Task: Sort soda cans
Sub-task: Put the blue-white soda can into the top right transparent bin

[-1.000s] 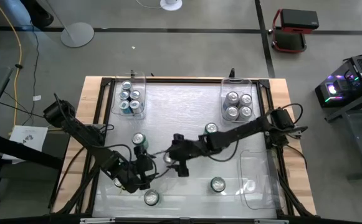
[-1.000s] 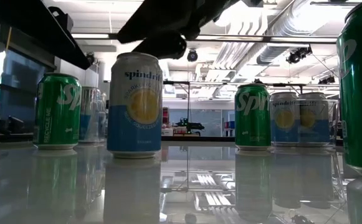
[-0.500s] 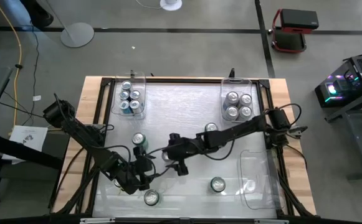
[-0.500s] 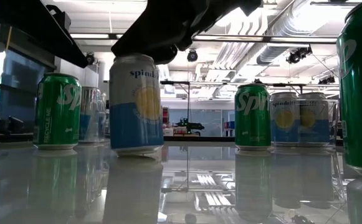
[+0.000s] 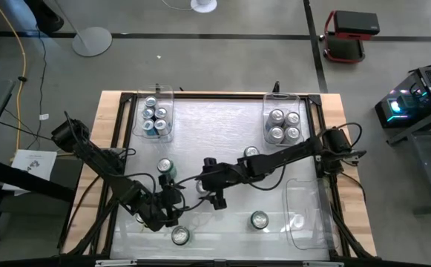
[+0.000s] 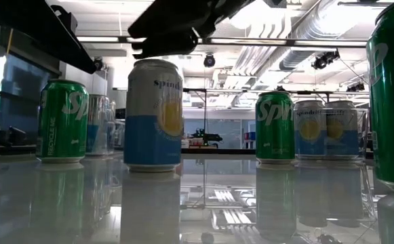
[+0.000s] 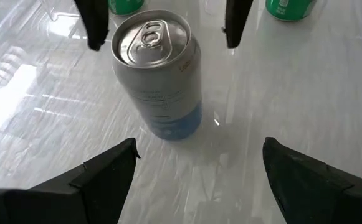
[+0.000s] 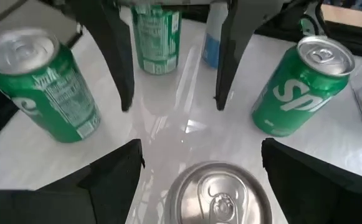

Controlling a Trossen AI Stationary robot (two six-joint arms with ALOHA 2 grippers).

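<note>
High view shows both arms meeting near the lower middle of the counter (image 5: 222,133). The right gripper (image 5: 203,189) sits above a blue-and-silver can (image 6: 153,115) with its fingers spread wide on either side, gripping nothing; in the low view that can stands upright on the counter, just under the dark gripper. The left gripper (image 5: 172,210), at lower left of the frame, is also wide open and empty, facing the same can. Other cans are scattered: a green can (image 5: 165,167) left of centre, one (image 5: 259,219) lower right, one (image 5: 179,236) at the bottom edge. A left bin (image 5: 156,111) and a right bin (image 5: 284,119) at the top each hold about four cans, though their colours are hard to judge from above.
</note>
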